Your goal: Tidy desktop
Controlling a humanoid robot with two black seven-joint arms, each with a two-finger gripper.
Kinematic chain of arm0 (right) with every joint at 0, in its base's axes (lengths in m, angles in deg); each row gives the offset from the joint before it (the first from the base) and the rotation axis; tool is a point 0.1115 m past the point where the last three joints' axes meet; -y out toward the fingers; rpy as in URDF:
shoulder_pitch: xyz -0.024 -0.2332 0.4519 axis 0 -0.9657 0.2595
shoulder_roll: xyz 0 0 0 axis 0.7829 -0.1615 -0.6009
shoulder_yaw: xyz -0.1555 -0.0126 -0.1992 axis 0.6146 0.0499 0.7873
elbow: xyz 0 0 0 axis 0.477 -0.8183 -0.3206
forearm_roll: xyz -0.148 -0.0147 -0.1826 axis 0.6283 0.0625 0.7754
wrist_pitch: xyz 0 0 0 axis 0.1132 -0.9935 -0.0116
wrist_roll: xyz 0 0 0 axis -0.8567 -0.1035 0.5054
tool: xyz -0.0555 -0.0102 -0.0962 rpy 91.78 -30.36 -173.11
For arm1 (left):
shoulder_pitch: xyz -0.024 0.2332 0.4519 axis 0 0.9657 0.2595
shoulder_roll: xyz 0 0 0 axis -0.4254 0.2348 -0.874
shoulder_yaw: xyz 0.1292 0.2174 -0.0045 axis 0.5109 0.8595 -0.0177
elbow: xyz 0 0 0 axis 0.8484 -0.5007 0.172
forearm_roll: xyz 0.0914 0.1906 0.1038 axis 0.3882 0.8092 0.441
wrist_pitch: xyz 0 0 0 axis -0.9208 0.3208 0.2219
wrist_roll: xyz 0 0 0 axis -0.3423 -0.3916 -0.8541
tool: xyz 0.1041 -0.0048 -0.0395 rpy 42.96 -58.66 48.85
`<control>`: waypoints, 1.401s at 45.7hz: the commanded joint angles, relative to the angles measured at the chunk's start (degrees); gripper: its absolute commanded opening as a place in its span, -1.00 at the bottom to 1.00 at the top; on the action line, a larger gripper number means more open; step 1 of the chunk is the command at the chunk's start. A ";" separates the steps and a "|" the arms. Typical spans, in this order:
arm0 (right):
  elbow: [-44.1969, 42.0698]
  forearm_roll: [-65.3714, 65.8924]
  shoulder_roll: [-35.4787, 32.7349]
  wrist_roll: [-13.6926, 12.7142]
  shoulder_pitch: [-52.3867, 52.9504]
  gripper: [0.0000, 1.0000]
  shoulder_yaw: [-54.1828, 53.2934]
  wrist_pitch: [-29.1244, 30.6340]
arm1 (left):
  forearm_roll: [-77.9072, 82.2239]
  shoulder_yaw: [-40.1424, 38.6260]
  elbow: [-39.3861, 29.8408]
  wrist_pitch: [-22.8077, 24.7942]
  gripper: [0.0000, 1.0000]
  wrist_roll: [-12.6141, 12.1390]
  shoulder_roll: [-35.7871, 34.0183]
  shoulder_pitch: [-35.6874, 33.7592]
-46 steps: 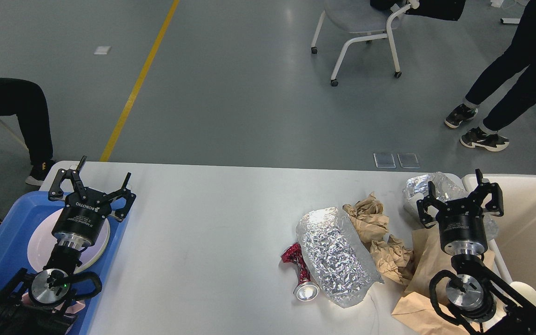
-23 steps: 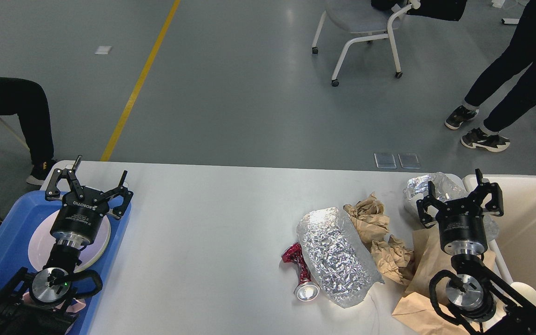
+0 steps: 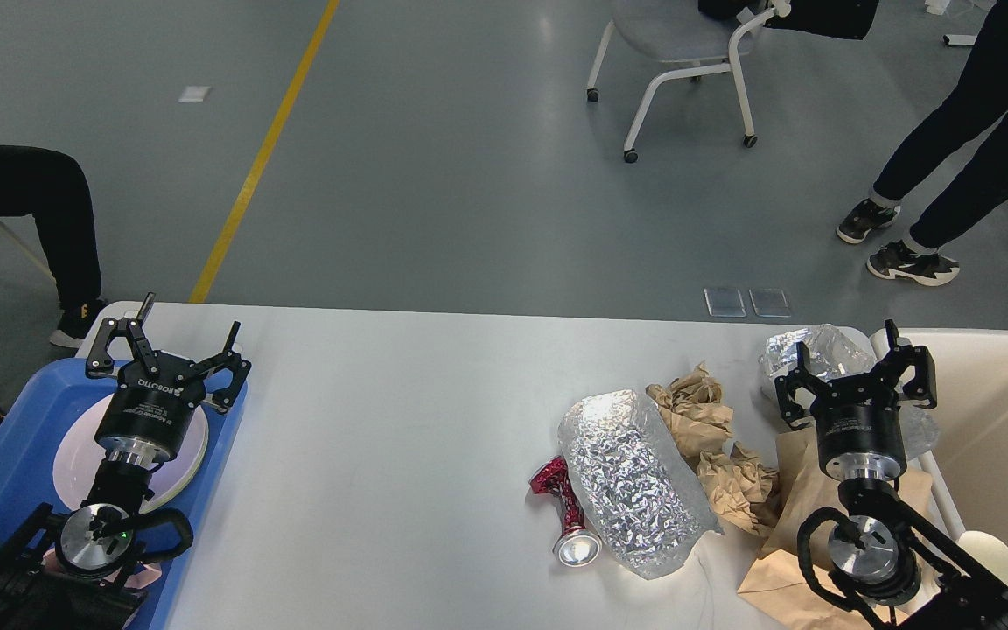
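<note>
Both end effectors spread, holding nothing — left end effector [image 3: 169,350] over the blue plastic tray [image 3: 5,455], right end effector [image 3: 854,372] above crumpled silver foil [image 3: 806,350]. White bench [image 3: 399,437] spans the view below me — crushed red can [image 3: 563,507] mid-right.

White desktop [image 3: 399,420], crushed red can [image 3: 563,512], silver foil bag [image 3: 635,481], crumpled brown paper [image 3: 714,437], both pincers spread.
</note>
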 commanded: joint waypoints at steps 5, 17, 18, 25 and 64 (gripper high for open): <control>-0.09 -0.09 0.01 -0.26 0.00 1.00 -0.05 -0.12 | 0.00 0.00 0.00 0.00 0.92 0.00 0.00 0.00; 0.08 -0.18 -0.25 -0.26 0.53 1.00 -0.66 0.14 | 0.00 0.00 0.00 0.00 0.92 0.00 0.00 0.00; 0.08 -0.18 -0.60 -0.26 0.61 1.00 -1.01 0.14 | 0.00 0.00 0.00 0.00 0.92 0.00 0.00 0.00; -0.71 -4.21 -4.99 -1.58 1.23 1.00 -5.76 0.06 | 0.00 0.00 0.00 0.08 0.92 0.00 0.00 0.00; -0.45 -13.53 -11.86 -5.54 0.26 1.00 -2.69 0.76 | 0.00 0.00 0.00 0.17 0.92 -0.17 -0.17 0.00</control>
